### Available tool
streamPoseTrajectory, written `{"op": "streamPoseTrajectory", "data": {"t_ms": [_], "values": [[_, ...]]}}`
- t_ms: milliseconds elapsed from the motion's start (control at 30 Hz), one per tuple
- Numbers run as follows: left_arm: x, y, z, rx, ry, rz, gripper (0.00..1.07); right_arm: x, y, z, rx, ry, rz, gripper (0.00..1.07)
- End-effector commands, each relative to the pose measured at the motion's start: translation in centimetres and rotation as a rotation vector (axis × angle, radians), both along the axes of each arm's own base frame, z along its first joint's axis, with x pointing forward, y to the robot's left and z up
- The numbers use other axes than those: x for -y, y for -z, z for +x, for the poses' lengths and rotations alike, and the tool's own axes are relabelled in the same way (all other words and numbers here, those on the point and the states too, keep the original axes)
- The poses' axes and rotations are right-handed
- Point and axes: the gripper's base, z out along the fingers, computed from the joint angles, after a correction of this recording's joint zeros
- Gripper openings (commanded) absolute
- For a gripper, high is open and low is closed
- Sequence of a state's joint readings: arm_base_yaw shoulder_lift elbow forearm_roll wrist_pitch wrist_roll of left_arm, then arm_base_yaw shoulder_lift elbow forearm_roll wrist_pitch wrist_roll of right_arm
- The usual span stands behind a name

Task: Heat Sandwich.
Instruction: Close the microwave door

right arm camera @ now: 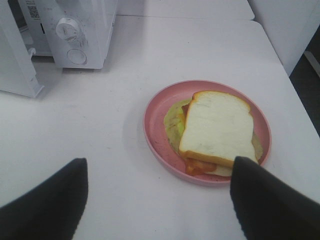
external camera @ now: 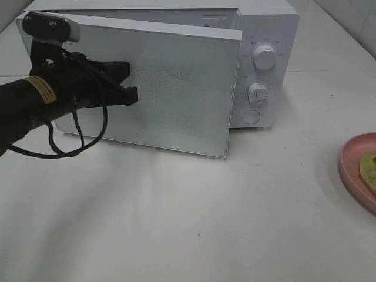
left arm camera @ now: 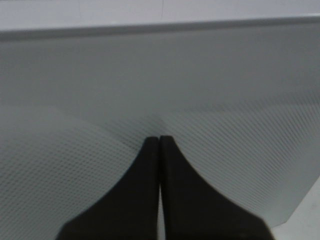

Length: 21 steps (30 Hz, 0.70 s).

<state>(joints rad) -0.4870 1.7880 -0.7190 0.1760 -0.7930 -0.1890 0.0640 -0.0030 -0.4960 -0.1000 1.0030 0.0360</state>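
Observation:
The sandwich point(right arm camera: 217, 127), white bread over green and orange filling, lies on a round pink plate point(right arm camera: 155, 120) on the white table. In the high view only a sliver of the sandwich point(external camera: 369, 167) and the plate point(external camera: 351, 161) shows at the right edge. My right gripper point(right arm camera: 157, 165) hovers open just short of the plate, with nothing between its fingers. The white microwave point(external camera: 267, 23) stands at the back with its door point(external camera: 176, 88) swung partly open. Against the door's outer face, my left gripper point(external camera: 134, 94) point(left arm camera: 159, 140) is shut with its tips touching the door panel point(left arm camera: 160, 75).
The microwave's two knobs point(external camera: 264, 57) point(external camera: 257, 93) and a round button point(external camera: 251, 117) sit on its right panel. A black cable loops under the left arm point(external camera: 35, 106). The table's right edge point(right arm camera: 295, 90) runs close to the right of the plate.

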Motion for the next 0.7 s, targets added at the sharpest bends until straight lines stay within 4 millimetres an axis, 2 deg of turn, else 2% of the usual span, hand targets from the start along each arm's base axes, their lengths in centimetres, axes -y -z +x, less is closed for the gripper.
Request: {"op": "streamPoseTrajectory", "data": {"t_ms": [33, 700], "values": [[1.3, -0.4, 0.8, -0.002, -0.003, -0.014, 0.0, 0.0, 0.0, -0.4, 0.036, 0.01, 0.01, 0.75], [8.4, -1.4, 3.8, 0.013, 0.087, -0.027, 0.0, 0.0, 0.0, -0.4, 0.036, 0.009, 0.009, 0.75]]}}
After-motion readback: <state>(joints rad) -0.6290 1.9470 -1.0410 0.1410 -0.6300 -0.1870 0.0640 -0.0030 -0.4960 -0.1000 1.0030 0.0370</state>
